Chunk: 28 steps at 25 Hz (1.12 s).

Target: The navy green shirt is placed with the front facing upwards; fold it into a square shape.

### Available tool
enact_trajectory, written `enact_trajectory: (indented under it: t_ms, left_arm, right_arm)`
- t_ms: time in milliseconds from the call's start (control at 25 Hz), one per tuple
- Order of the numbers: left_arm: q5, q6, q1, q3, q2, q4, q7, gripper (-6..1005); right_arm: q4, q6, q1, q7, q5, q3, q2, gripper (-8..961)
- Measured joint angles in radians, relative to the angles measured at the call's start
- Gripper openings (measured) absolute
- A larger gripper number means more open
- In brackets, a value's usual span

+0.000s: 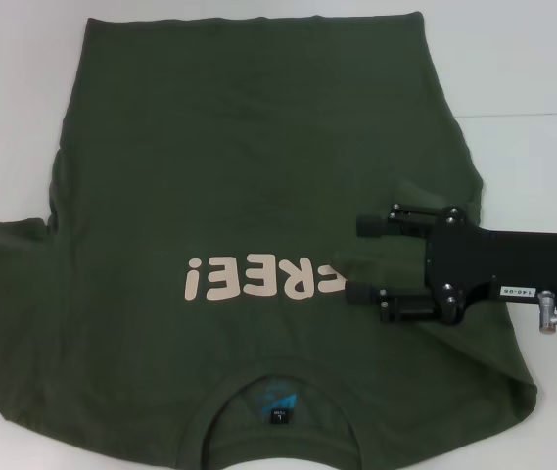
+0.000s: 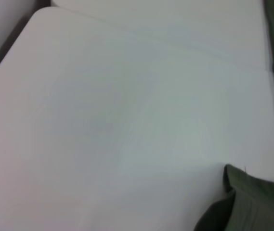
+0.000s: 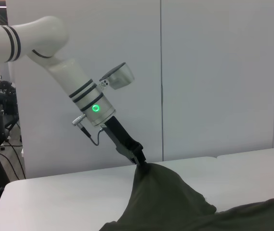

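Fabric is what the left arm has hold of, and the fold turns on how the two grippers sit against the pink "FREE!" lettering (image 1: pixel 258 277).

We see the navy green shirt (image 1: pixel 209 176) spread front-up on the white surface (image 1: pixel 533 59), collar and neck label (image 1: pixel 280 413) nearest the robot, hem at the far edge, so its long axis runs straight away from the body.

The right gripper (image 1: pixel 345 258) lies over the shirt at the right-hand end of the lettering, reaching in from that side, and a raised ridge of cloth shows between its fingers, but they are open above the shirt, not pinching it.

The left gripper (image 3: pixel 141 161) shows only in the right wrist view, out beyond the other end of the lettering, its fingers closed on a peak of cloth lifted into a tent above the surface.

We judge the right arm the nearer to the shirt's midline. Since the shirt runs away from the robot, a lengthwise fold would carry each side inward, across the lettering.
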Motion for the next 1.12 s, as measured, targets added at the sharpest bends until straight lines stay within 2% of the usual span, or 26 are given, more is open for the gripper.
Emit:
enact_trajectory:
  t_ms: [400, 600, 800, 960, 1120]
  left_arm:
    - [0.0, -0.01, -0.006, 0.002, 0.003, 0.024, -0.006, -1]
    - [-0.014, 0.073, -0.024, 0.013, 0.001, 0.026, -0.007, -1]
    - [-0.137, 0.203, -0.069, 0.029, -0.016, 0.02, 0.002, 0]
    - [-0.259, 0.211, -0.1, 0.078, -0.024, -0.039, 0.001, 0]
    - [-0.315, 0.179, -0.14, 0.099, -0.026, -0.127, 0.005, 0]
  right_arm:
    - [-0.003, -0.003, -0.003, 0.004, -0.006, 0.0, -0.003, 834]
    - [-0.002, 0.0, -0.004, 0.004, -0.007, 0.0, -0.003, 834]
    - [-0.002, 0.001, -0.009, 0.004, -0.008, 0.0, -0.003, 834]
    - [-0.001, 0.001, -0.014, 0.004, -0.008, 0.0, -0.003, 833]
    - [0.0, 0.001, -0.023, 0.004, -0.008, 0.001, -0.003, 833]
